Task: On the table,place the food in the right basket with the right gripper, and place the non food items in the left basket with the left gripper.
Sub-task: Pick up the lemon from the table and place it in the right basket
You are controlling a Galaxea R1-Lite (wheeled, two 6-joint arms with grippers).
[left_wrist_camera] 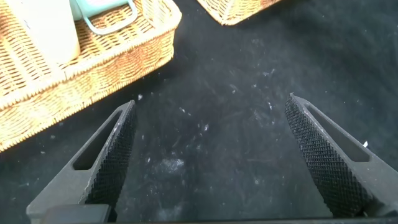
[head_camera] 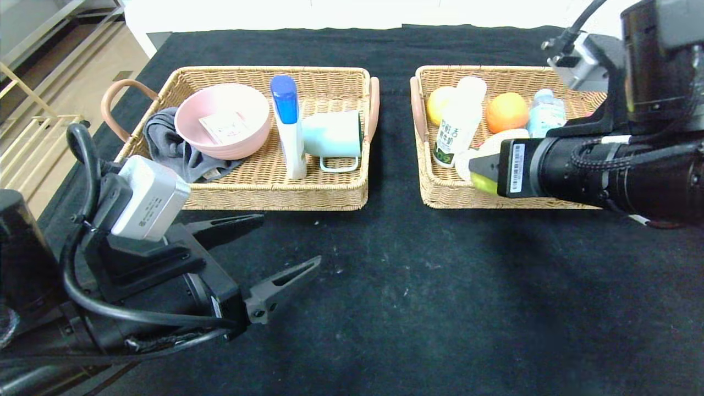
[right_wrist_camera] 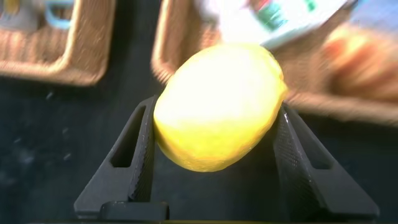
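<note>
From where I sit the sorting looks almost finished: the bare black table cloth (head_camera: 418, 286) between me and the baskets carries nothing loose that I can find, so I judge the one item left is the one I am carrying. The left woven wicker basket (head_camera: 275, 192) already holds the non-food things: a pink plastic bowl (head_camera: 223, 118) with a small white sachet (head_camera: 224, 127) lying in it, a grey crumpled cloth (head_camera: 170, 146) tucked against the bowl, a white bottle with a blue cap (head_camera: 289, 126) and a pale mint mug (head_camera: 333, 135) lying on its side. The right woven wicker basket (head_camera: 440, 192) holds a yellow round fruit (head_camera: 438, 103), a white drink bottle with green print (head_camera: 459, 124), an orange (head_camera: 506, 111) and a small clear water bottle (head_camera: 544, 113). My right gripper (right_wrist_camera: 214, 155) is part closed around a yellow lemon (right_wrist_camera: 217, 106), the two pads pressing its opposite sides, and in the head view it hangs over the near front part of the right basket, so what remains is to let the lemon down among the other food and release. My left gripper (head_camera: 264, 258) sits low over the cloth in front of the left basket, jaws spread wide and holding nothing, apparently done.
</note>
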